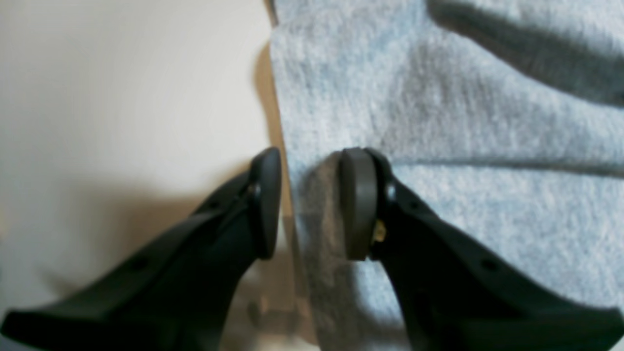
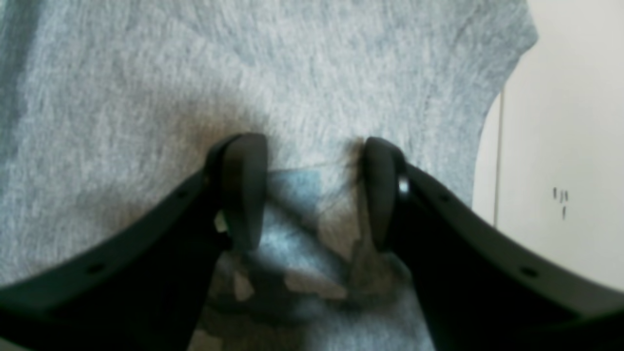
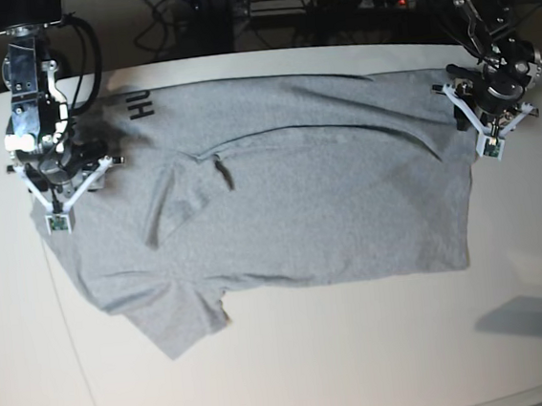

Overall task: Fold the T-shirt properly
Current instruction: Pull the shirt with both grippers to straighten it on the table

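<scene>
T-shirt (image 3: 290,201) flat across counter (image 3: 363,357); left pincer (image 1: 309,204) parted astride hem edge, right pincer (image 2: 314,192) parted over shoulder; step: pre-grasp; next: close both, lift, fold.

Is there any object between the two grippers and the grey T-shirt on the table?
Nothing visible is. The left gripper has its jaws open astride the edge of the heather-grey cotton T-shirt. The right gripper hovers with open jaws directly above the cloth. The pale table around shows no obstacle.
</scene>
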Action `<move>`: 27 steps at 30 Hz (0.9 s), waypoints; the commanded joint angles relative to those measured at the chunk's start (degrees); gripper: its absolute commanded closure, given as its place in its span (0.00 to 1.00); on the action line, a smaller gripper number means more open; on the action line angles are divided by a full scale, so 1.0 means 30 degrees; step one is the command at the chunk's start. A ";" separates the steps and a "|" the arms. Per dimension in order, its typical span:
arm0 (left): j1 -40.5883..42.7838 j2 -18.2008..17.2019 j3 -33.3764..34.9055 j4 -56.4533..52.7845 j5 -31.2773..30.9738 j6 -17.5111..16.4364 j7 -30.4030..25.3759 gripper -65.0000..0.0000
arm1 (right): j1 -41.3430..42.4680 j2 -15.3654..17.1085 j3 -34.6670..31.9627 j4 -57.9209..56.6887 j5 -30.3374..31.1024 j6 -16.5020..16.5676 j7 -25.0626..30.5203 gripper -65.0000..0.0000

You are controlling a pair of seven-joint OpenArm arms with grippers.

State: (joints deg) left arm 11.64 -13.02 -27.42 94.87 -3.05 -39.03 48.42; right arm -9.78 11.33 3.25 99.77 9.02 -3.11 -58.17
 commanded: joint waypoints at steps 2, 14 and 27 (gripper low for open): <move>0.0003 -0.0423 -0.0193 0.0245 0.0416 0.0159 0.0254 0.67 | -0.0212 0.0076 -0.0042 0.0107 0.0116 -0.0002 -0.0551 0.53; -0.0202 -0.0658 -0.0106 0.0245 0.0416 0.0159 0.0196 0.67 | -0.0886 0.0047 0.0046 0.0166 0.0116 -0.0119 -0.0551 0.53; -0.0759 -0.0658 0.0012 0.0391 0.0416 0.0129 0.0196 0.67 | -0.1267 0.0047 0.0076 0.0899 0.0116 -0.0119 -0.0551 0.53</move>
State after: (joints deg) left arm 9.72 -13.98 -27.11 94.76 -1.61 -39.05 49.74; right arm -13.21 11.18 3.40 102.24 9.67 -3.53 -57.12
